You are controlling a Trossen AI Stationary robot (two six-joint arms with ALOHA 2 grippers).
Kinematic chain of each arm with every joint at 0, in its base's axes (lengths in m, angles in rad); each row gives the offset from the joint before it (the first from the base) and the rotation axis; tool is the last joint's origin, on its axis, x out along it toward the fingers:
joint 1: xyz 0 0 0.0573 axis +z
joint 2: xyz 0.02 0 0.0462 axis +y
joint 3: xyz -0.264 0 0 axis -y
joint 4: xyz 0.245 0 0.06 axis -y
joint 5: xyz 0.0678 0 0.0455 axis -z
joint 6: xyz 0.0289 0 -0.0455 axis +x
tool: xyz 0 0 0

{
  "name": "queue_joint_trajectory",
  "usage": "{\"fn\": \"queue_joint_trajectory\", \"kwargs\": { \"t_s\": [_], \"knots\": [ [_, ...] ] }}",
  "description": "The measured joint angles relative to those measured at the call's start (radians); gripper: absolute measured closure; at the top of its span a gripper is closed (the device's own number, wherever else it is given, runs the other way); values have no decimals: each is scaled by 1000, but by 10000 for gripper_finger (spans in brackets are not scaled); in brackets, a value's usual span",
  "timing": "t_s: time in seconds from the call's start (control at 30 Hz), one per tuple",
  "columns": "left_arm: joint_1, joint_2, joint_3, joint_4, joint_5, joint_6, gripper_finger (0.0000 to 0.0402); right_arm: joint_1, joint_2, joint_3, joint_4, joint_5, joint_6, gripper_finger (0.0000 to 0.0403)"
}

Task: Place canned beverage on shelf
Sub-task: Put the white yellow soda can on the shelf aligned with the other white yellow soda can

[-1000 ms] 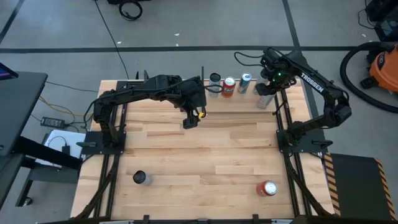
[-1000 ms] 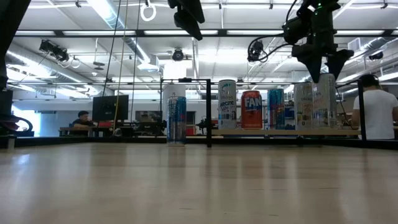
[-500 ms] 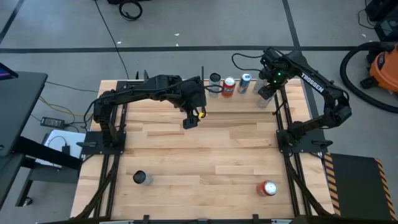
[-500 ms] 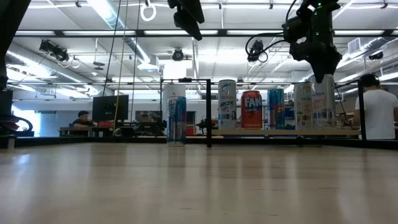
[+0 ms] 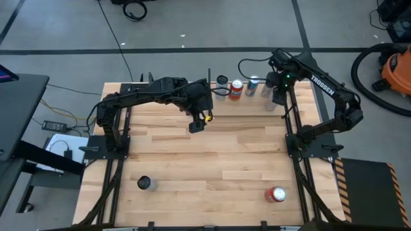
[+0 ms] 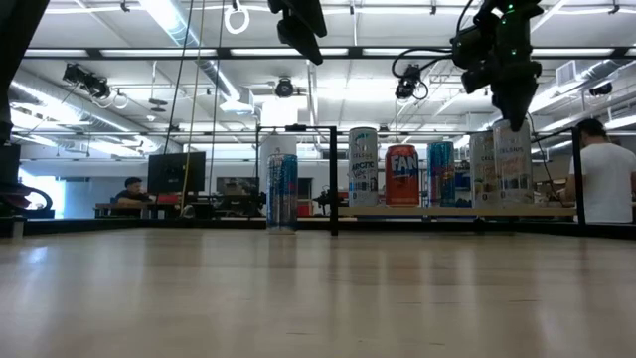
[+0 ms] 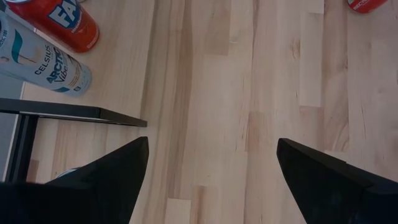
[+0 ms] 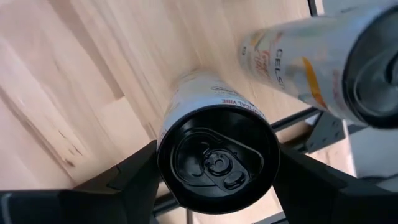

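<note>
A slim pale can with a black top (image 8: 214,155) stands upright on the shelf (image 6: 447,211) at the table's far right. It shows in the low view as the can (image 6: 512,164) nearest the shelf's right end. My right gripper (image 6: 517,107) points straight down over it (image 5: 277,91) and is shut on its top. Beside it on the shelf stand a second pale can (image 8: 311,56), a blue can (image 5: 253,84), a red can (image 5: 236,88) and a dark-topped can (image 5: 222,81). My left gripper (image 5: 198,123) hangs open above the table's middle, holding nothing. My right gripper pinches the can's upper wall just below the black rim (image 8: 163,134) between its two fingers, one on each side. The fingers come from above, pointing down along the can. The can stands upright with its base on the shelf.
A dark-topped can (image 5: 145,183) and a red can (image 5: 277,194) stand near the table's near edge. Another can (image 6: 282,191) stands on the table just left of the shelf's black rod frame (image 7: 74,112). A person (image 6: 606,179) stands beyond the table.
My right gripper has rolled about its own downward-pointing line while staying over the cans at the shelf's right end. The cans have kept their places.
</note>
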Motion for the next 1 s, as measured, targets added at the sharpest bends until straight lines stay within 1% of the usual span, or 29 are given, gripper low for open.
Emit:
{"fn": "queue_joint_trajectory", "kwargs": {
  "t_s": [0.53, 0.8, 1.0],
  "knots": [
    [0, 0, 0, 0, 0, -2, 44, 0, 0, 0, 15, 7, -273, 128],
    [0, 0, 0, 0, 0, -1, 44, -1, 0, -1, 27, -19, -299, 123],
    [0, 0, 0, 0, 0, -1, 44, -1, 0, -1, 27, -19, -317, 114]
  ]
}}
